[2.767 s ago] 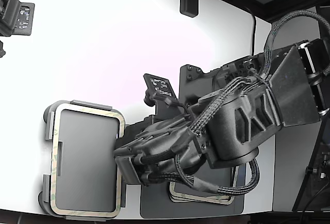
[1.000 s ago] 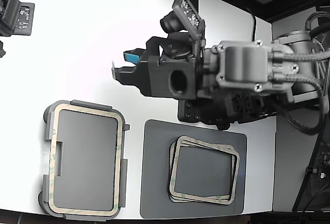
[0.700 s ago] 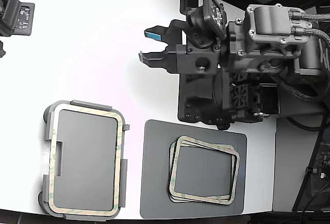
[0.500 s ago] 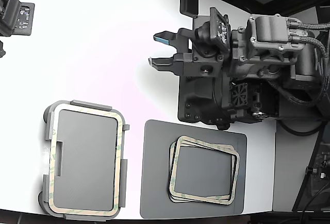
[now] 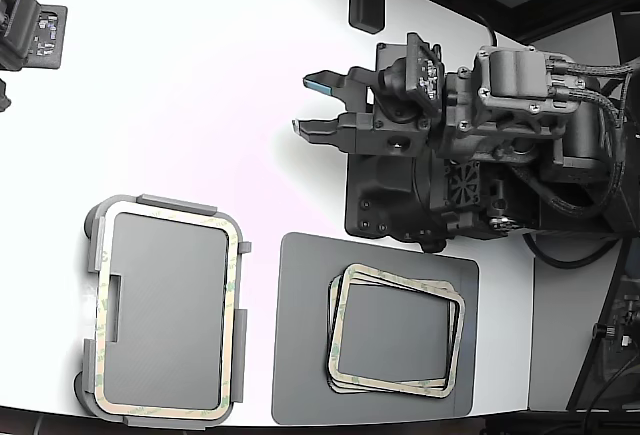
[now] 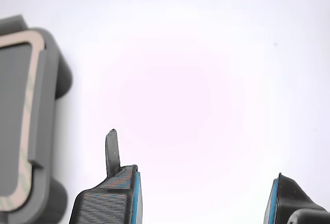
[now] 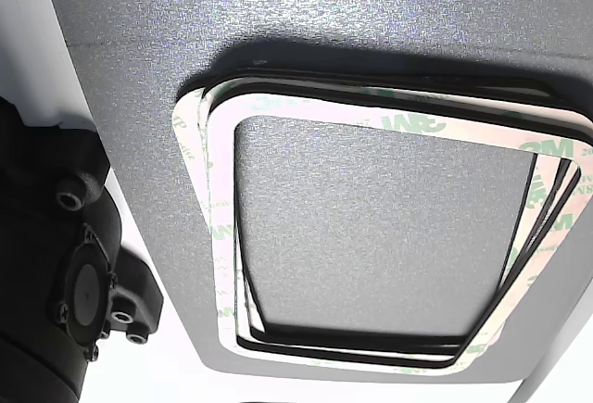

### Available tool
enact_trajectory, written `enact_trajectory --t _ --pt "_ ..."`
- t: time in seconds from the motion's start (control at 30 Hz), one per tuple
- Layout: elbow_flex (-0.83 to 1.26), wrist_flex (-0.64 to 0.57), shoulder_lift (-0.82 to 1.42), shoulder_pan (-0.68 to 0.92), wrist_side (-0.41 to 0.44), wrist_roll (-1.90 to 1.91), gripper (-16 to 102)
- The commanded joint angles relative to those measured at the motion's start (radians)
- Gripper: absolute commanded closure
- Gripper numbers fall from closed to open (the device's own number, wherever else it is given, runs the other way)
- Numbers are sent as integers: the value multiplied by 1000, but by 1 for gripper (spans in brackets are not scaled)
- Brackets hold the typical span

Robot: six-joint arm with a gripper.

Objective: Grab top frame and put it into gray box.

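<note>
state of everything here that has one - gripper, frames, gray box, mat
gripper: open, empty, above bare table
frame in the gray box: seated flat inside the rim
gray box: holds one frame
stack of frames: loosely fanned, lying on the mat
dark gray mat: flat, carrying the stack

The only readable marking was the "3M" brand, printed over and over in pale green along the beige band of the top frame [image 7: 371,111] on the stack, seen in the other view; several prints appeared upside down or cut by the band's edge. In the exterior view the same greenish flecks on the frames were too small to read, and the wrist view showed no legible text.
</note>
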Motion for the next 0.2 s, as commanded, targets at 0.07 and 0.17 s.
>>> enact_trajectory --t 0.07,0.17 --pt "-21 -8 23 -12 2 2 -14" --pt "-21 -8 23 -12 2 2 -14"
